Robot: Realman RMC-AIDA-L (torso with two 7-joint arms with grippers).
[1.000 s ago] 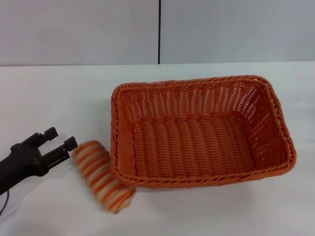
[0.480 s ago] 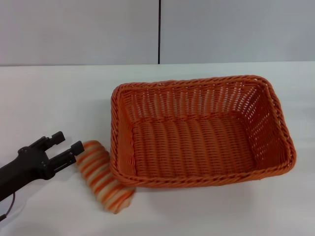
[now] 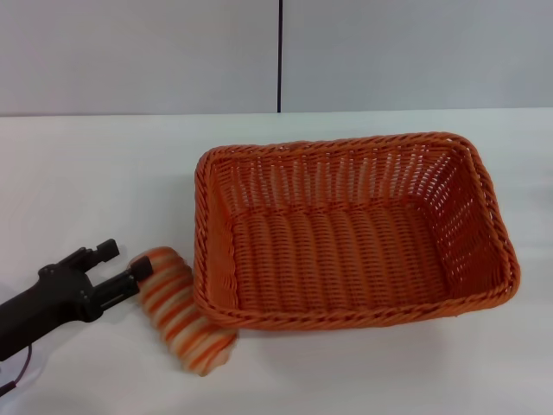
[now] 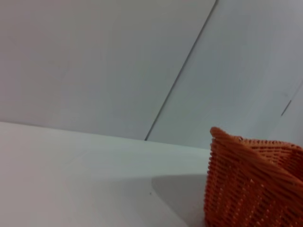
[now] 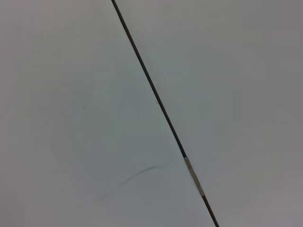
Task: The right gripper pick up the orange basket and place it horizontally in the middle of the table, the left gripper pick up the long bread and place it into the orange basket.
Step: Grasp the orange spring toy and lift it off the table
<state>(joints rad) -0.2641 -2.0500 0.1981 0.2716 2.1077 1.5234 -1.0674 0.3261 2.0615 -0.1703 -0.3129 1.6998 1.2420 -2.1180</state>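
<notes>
1. Bread pickup is the step in hand: the left gripper (image 3: 123, 264) sits low at the near left of the table (image 3: 104, 173), its two black fingers spread apart, the nearer one touching the left end of the long bread (image 3: 180, 309).
2. To do it well, I judge the fingers should straddle the loaf across its narrow width, one on each long side, before they close; as they stand, only the end is met and a squeeze might push the loaf away.
3. The loaf lies slantwise, its right side tucked against the near left corner of the orange basket (image 3: 346, 233), so a lift should rise clear of the braided rim first.
4. The basket lies lengthwise across the middle of the table, a little to the right, and holds nothing; only its woven floor shows.
5. The right gripper is in no view, so its state cannot be told.
</notes>
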